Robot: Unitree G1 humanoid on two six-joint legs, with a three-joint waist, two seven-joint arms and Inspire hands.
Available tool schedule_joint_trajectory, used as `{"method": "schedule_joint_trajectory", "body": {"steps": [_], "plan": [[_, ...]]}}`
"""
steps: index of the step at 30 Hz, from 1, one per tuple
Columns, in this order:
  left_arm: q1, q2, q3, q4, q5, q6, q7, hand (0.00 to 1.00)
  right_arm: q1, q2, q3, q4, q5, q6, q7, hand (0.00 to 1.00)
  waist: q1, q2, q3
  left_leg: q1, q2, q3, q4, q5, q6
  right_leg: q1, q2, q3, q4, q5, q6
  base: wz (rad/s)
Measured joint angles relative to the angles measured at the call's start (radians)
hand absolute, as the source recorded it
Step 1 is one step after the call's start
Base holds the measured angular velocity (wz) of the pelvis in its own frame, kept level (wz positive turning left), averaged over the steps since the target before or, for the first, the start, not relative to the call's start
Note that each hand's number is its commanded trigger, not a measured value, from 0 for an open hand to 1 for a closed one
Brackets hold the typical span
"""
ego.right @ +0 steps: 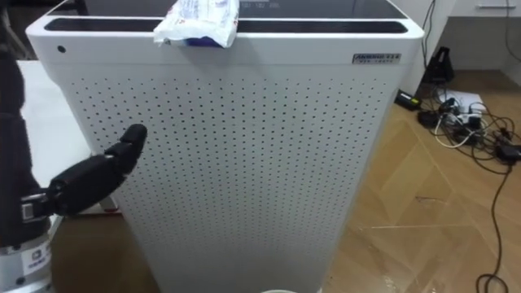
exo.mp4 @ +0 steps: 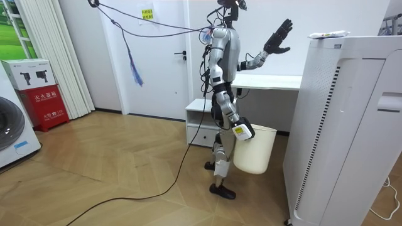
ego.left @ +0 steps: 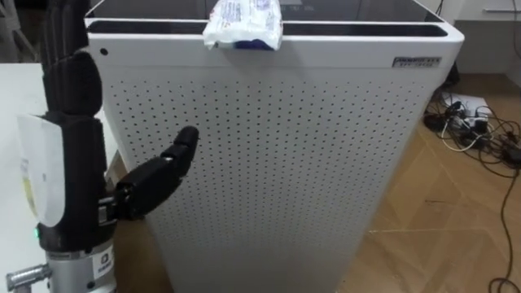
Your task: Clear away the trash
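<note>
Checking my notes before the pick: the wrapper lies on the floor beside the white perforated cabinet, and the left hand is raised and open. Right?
Not the floor: the left eye view shows the wrapper lying on top of the white perforated cabinet, at its front edge. The left hand is indeed raised and open.

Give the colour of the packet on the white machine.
The packet is white with blue; best in left eye view.

The left hand (ego.left: 72, 98) lost its fingertips to the top edge. Up and right of it, the packet's (ego.left: 242, 23) far end was cut off too. The unit's (ego.left: 269, 163) base fell below the frame. The right hand's (exo.mp4: 241, 130) hold on the bin (exo.mp4: 254, 154) was clear in the room view.
</note>
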State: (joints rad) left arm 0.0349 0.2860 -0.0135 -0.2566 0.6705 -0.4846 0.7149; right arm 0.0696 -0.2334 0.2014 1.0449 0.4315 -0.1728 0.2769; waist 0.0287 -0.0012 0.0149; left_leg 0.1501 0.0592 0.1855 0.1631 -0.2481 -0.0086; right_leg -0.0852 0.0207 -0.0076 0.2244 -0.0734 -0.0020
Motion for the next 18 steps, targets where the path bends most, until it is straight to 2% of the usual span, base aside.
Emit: {"method": "schedule_joint_trajectory", "body": {"steps": [2,4,7,12,18], "plan": [[-0.003,0.002,0.004,0.000,0.000,0.001,0.000,0.00,0.003,0.000,0.000,-0.003,0.000,0.000,0.000,1.00,-0.001,0.005,-0.0005,0.002,0.000,0.000,0.000,0.000,0.000,0.002,-0.001,-0.002,-0.002,0.000,0.000,0.00],[-0.007,0.012,0.003,-0.001,0.000,0.007,-0.001,0.00,0.007,0.000,0.000,-0.011,-0.002,0.001,0.000,1.00,-0.004,0.011,0.0032,0.000,0.000,-0.001,0.000,0.000,0.000,0.001,-0.001,-0.005,-0.003,0.001,0.001,0.02],[-0.037,0.047,0.003,-0.011,0.023,0.023,-0.010,0.00,0.007,0.000,0.000,-0.012,-0.003,0.001,0.008,1.00,-0.015,0.020,0.0038,-0.004,0.002,-0.001,-0.005,-0.001,0.000,-0.002,-0.001,-0.015,-0.003,0.001,0.000,0.08],[-0.097,0.090,0.003,-0.042,0.090,0.034,-0.021,0.00,0.013,-0.001,-0.008,-0.012,-0.010,0.002,0.028,1.00,-0.033,0.045,-0.0077,0.002,0.002,0.000,-0.012,-0.001,0.000,0.000,-0.001,-0.018,-0.004,0.003,-0.001,-0.03],[-0.135,0.100,0.000,-0.042,0.111,0.073,-0.058,0.00,0.010,-0.001,-0.012,-0.047,-0.032,0.032,0.030,1.00,-0.053,0.056,-0.0044,0.004,0.000,-0.001,-0.010,0.000,0.000,-0.003,-0.001,-0.012,-0.001,0.003,0.000,-0.02]]}}
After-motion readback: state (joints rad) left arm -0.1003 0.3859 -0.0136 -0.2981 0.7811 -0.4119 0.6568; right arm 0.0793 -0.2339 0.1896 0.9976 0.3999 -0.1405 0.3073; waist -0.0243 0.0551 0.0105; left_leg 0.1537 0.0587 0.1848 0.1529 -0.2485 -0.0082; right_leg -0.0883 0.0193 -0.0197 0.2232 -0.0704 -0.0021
